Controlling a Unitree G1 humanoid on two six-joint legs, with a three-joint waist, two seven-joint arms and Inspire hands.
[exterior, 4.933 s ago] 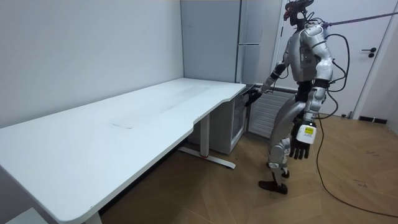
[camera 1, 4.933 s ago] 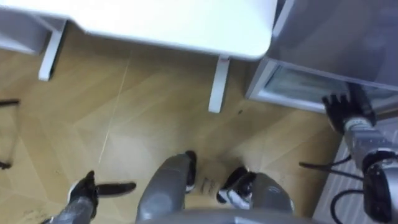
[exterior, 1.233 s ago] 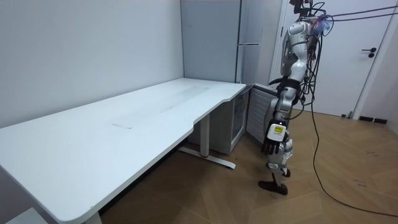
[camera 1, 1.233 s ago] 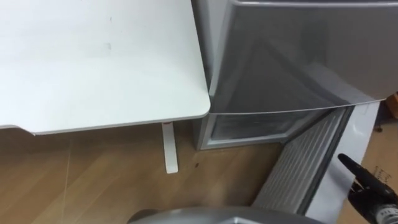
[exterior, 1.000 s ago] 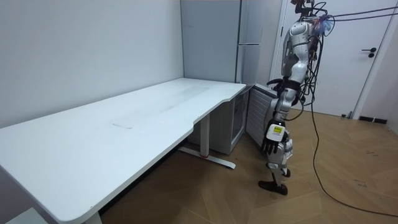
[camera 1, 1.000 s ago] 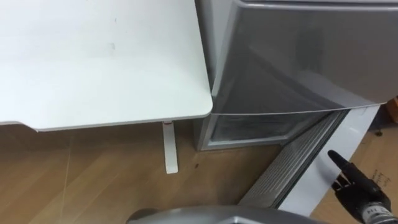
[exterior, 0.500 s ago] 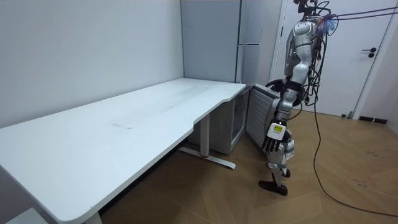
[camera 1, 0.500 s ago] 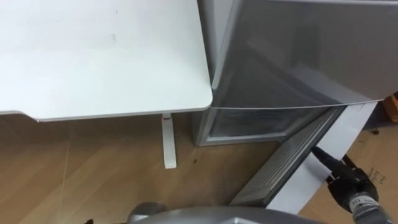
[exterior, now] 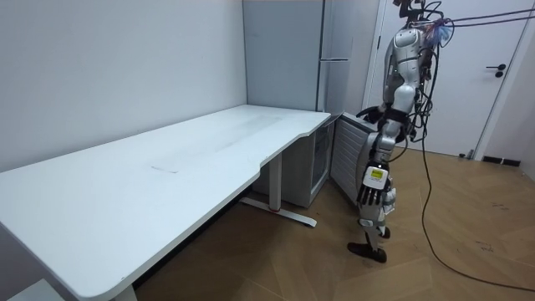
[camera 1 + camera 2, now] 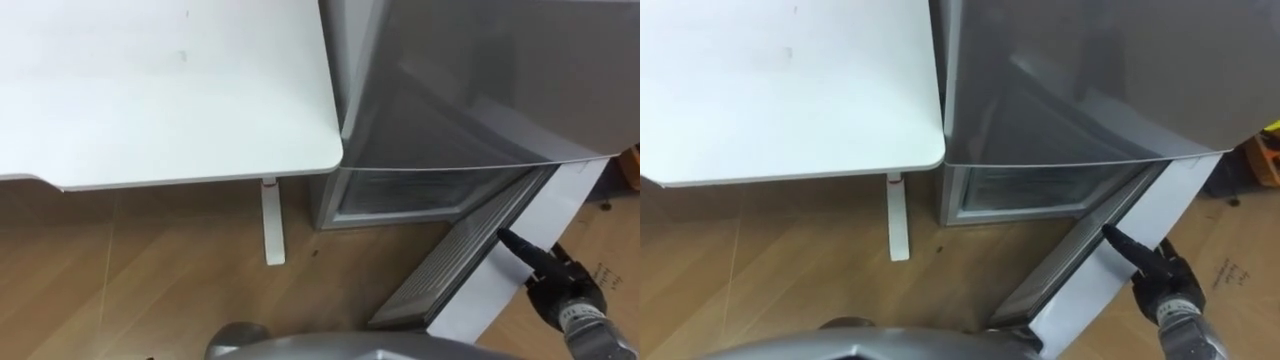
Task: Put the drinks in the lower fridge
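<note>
Grey lower fridge door [image 10: 457, 268] has swung nearer the fridge [image 10: 470, 90] than a second ago. Right hand [image 10: 560, 285], outstretched straight, has followed its white edge. Left hand [image 9: 374, 191] hangs relaxed.

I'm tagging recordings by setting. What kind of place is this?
Probably a sparsely furnished office or lab room rather than a home kitchen. A long white desk stands along the wall, a tall grey fridge stands at its end with its lower door swung open, and the floor is wood-patterned.
</note>
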